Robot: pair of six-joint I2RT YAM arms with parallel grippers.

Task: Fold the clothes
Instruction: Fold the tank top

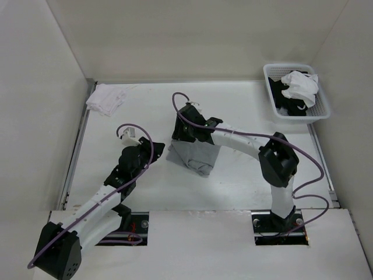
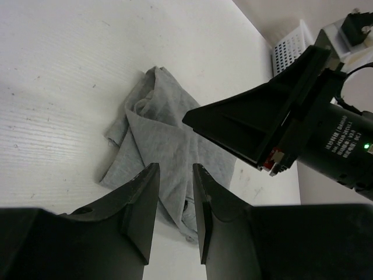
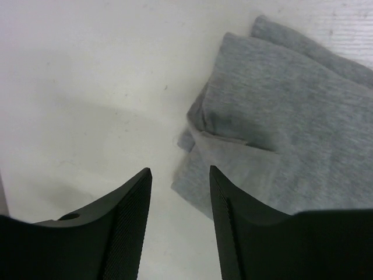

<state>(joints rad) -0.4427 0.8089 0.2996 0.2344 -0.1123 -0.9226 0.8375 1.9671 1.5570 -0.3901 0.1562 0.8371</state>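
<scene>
Grey soft knit sleeveless top [image 1: 195, 156] lies half folded mid white worktop [image 1: 245, 186], just beside my right jaws, released and empty like the left jaws; light and floppy, I judge, so I would pinch a doubled edge.

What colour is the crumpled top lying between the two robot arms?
The top is plain light grey, no pattern. The right wrist view shows it best.
</scene>
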